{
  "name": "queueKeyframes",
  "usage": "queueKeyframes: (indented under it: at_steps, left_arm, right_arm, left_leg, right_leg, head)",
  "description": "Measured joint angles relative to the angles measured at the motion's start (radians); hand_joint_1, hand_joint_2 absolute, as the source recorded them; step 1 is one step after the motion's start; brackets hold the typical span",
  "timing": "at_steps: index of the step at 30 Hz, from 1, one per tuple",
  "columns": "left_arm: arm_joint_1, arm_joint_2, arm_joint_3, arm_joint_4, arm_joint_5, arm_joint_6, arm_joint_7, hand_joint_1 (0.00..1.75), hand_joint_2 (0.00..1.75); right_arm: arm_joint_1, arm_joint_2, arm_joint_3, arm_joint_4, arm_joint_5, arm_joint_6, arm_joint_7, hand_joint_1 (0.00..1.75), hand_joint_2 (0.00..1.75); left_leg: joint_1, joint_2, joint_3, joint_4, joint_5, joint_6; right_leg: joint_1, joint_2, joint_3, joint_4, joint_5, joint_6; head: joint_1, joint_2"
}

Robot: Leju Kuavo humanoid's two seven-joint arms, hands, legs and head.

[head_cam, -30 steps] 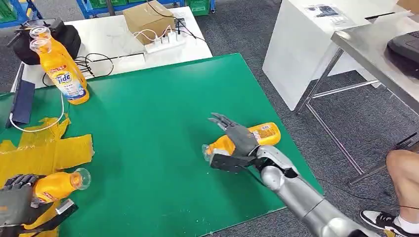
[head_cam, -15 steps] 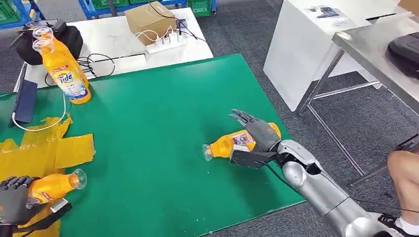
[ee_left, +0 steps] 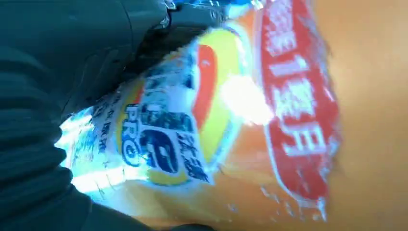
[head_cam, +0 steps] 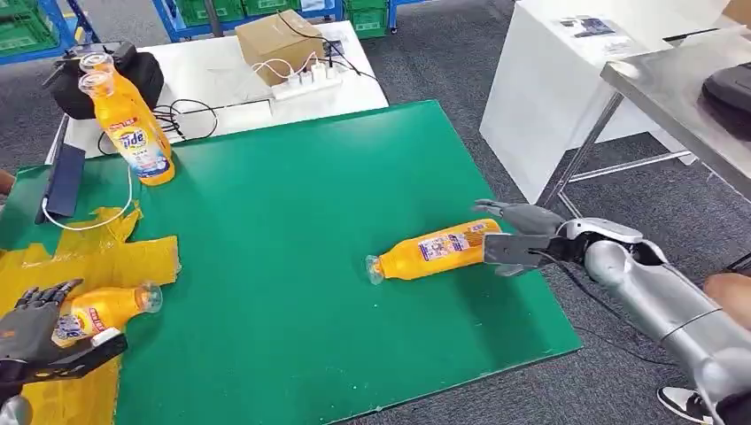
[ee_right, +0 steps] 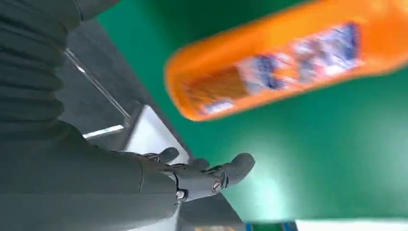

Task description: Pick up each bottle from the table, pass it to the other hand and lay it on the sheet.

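1. An orange bottle lies on its side on the green bench, near the bench's right edge and toward its front right corner.
2. Its long axis runs roughly across the bench, slightly skewed: the open neck points toward the middle of the bench and a little to the front edge, the base toward the right edge.
3. The right hand sits at the right edge of the bench, just beside the base of this bottle, its fingers straight and apart, holding nothing. In the right wrist view the fingers are clear of the bottle's base.
4. A second orange bottle lies on its side on the yellow sheet at the front left corner of the bench, neck pointing toward the middle of the bench.
5. The left hand is at the base end of this second bottle, fingers spread rather than wrapped; whether it has hold of the bottle I cannot tell.
6. The left wrist view shows this bottle's label very close, right against the dark hand.
7. Two more orange bottles stand upright, one behind the other, at the back left corner of the green bench.
8. Behind the bench a white table carries a cardboard box, a power strip and a black bag.
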Motion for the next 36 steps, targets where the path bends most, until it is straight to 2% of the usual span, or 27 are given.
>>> queueKeyframes:
  at_steps: [1,4,8,13,17,19,28,36]
  left_arm:
    - [-0.008,0.002,-0.015,0.006,0.029,-0.007,-0.012,0.0,0.0]
    - [-0.016,0.008,-0.044,0.014,0.106,-0.02,-0.049,0.0,0.0]
    - [-0.03,0.006,-0.072,0.019,0.187,-0.036,-0.091,0.0,0.0]
    - [-0.07,-0.007,-0.12,0.039,0.222,-0.05,-0.118,0.0,0.0]
    - [-0.093,-0.019,-0.153,0.053,0.247,-0.051,-0.12,0.0,0.0]
    - [-0.096,-0.022,-0.161,0.054,0.254,-0.051,-0.12,0.0,0.0]
    - [-0.112,-0.029,-0.186,0.064,0.264,-0.05,-0.124,0.0,0.0]
    - [-0.133,-0.042,-0.206,0.08,0.262,-0.052,-0.125,0.0,0.0]
  right_arm:
    - [-0.009,-0.029,0.024,-0.002,-0.023,0.009,0.009,0.0,1.75]
    - [-0.033,-0.082,0.078,-0.005,-0.039,-0.005,0.032,0.0,1.75]
    - [-0.069,-0.072,0.143,0.047,0.027,-0.072,0.033,0.0,1.75]
    - [-0.102,0.028,0.226,0.227,0.103,-0.146,-0.016,0.0,1.75]
    - [-0.105,0.154,0.254,0.394,0.163,-0.293,-0.026,0.0,1.75]
    - [-0.11,0.201,0.258,0.449,0.177,-0.326,-0.022,0.0,1.75]
    - [-0.126,0.35,0.265,0.603,0.248,-0.366,-0.014,0.0,1.75]
    - [-0.135,0.428,0.266,0.663,0.313,-0.36,-0.004,0.0,1.75]
  left_leg:
    - [0.0,0.0,-0.001,0.0,0.002,0.0]
    - [-0.001,-0.004,-0.002,0.0,0.005,-0.004]
    - [-0.001,-0.003,-0.001,0.0,0.004,-0.004]
    - [-0.001,-0.004,0.0,0.0,0.005,-0.004]
    - [-0.001,-0.002,-0.001,0.0,0.004,-0.004]
    - [-0.001,0.001,-0.001,0.0,0.004,-0.004]
    - [-0.001,0.002,0.0,0.0,0.004,-0.004]
    - [0.0,0.006,0.005,0.0,0.003,-0.005]
  right_leg:
    - [0.0,0.0,0.0,0.0,0.0,0.0]
    - [0.0,-0.001,0.0,0.0,0.0,0.0]
    - [-0.001,0.0,0.0,0.0,0.0,0.001]
    - [0.0,0.0,-0.001,0.0,0.0,0.002]
    - [0.0,0.001,-0.002,0.001,0.0,0.002]
    - [0.0,0.002,-0.002,0.001,0.0,0.002]
    - [0.0,0.003,-0.002,0.0,0.0,0.002]
    - [0.0,0.009,-0.001,0.0,0.0,0.002]
  head:
    - [0.001,0.0]
    - [0.002,0.0]
    - [0.002,0.0]
    - [0.001,0.0]
    - [0.001,0.0]
    - [0.001,0.0]
    - [0.001,0.0]
    - [0.001,0.0]
